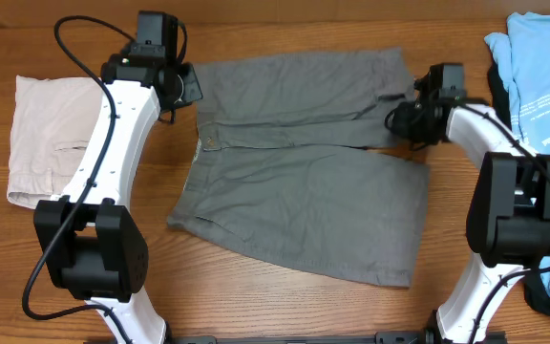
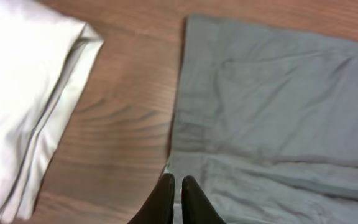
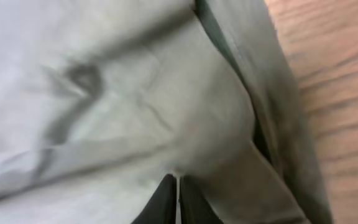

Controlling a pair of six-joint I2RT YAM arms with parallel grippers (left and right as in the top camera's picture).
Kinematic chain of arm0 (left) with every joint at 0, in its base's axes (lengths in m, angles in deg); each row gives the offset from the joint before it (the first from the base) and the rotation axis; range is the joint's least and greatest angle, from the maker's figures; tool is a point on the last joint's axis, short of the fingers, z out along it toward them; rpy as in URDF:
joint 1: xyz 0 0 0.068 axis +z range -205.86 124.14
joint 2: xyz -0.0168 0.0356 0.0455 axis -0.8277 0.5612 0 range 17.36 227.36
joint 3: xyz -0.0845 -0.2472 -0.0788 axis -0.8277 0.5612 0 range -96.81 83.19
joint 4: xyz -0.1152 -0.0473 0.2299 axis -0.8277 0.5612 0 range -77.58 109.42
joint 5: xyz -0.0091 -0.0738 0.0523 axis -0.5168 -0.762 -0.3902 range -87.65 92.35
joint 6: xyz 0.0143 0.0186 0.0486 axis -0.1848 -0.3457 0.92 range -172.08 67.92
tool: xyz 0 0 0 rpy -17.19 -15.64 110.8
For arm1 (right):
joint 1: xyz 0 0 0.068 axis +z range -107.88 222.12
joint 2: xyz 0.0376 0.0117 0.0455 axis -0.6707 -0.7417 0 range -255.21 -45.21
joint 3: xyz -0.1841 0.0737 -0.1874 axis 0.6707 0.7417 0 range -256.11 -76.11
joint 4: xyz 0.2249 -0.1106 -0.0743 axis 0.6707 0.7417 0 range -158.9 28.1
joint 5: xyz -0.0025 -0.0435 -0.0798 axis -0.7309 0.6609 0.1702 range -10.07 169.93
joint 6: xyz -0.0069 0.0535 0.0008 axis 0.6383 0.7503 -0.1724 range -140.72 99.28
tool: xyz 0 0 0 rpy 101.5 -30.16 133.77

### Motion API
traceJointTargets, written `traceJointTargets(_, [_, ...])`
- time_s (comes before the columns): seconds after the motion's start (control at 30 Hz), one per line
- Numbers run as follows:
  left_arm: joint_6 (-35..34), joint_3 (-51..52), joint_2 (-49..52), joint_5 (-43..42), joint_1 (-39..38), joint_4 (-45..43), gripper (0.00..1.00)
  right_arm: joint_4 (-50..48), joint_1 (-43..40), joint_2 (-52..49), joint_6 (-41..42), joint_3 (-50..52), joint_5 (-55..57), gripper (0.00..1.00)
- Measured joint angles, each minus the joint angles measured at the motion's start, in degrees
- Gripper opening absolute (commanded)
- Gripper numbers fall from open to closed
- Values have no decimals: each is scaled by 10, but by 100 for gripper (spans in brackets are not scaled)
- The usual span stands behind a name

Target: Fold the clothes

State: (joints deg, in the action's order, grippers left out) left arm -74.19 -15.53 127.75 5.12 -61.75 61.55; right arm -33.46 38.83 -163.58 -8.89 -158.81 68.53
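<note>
Overhead: left end effector [image 1: 195, 94] hovers over grey shorts [image 1: 304, 191] waistband edge, right end effector [image 1: 395, 120] pinches hem edge; beige shorts [image 1: 51, 139] well apart.

From where I sit, all I get of the room is the table [image 1: 285, 306]: a wooden top in warm reddish-brown that runs out past every edge of the overhead view. Its grain runs left to right in long, darker streaks. The light comes from above, even and soft, and the shadows on the wood are faint with blurred edges. In the left wrist view the table [image 2: 123, 112] looks darker, with wavy grain bands and a mild sheen. In the right wrist view a wedge of table [image 3: 347, 93] shows at the right, blurred and more orange.
</note>
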Motion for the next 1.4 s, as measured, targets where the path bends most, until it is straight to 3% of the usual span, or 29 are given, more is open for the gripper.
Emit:
traceJointTargets(0.23, [9, 0, 20, -19, -3, -62, 4, 20, 0, 44, 1, -89, -2, 7])
traceJointTargets(0.67, [15, 0, 132, -34, -9, -127, 4, 31, 0, -85, 2, -92, 19, 4])
traceJointTargets(1.23, [29, 0, 133, -34, -9, -165, 4, 140, 3, -81, 6, -110, 102, 4])
traceJointTargets(1.4, [33, 0, 133, -34, -9, -191, 4, 190, 3, -81, 13, -141, 102, 29])
